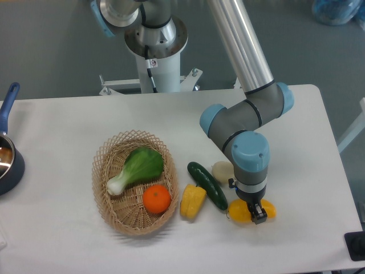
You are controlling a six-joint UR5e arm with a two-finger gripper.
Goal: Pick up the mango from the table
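The mango (239, 212) lies on the white tabletop (296, 142) near its front right part, its yellow-orange body showing on both sides of the tool (255, 212). The tool stands straight down over the middle of the fruit, with a dark finger (259, 214) in front of it; whether the fingers press the mango or merely straddle it cannot be told from this view, since the wrist hides the grip.

Just left of the mango a dark green cucumber (207, 184) lies slanted, its lower end close to the fruit. A pale, roundish vegetable (221, 170) sits behind the cucumber, right beside the arm's wrist. A yellow bell pepper (192, 201) rests touching the cucumber's left side.

Further left stands a wicker basket (108, 160) holding a bok choy (137, 168) and an orange (157, 199).

At the far left edge a dark blue pan (8, 160) with a blue handle is partly cut off by the frame.
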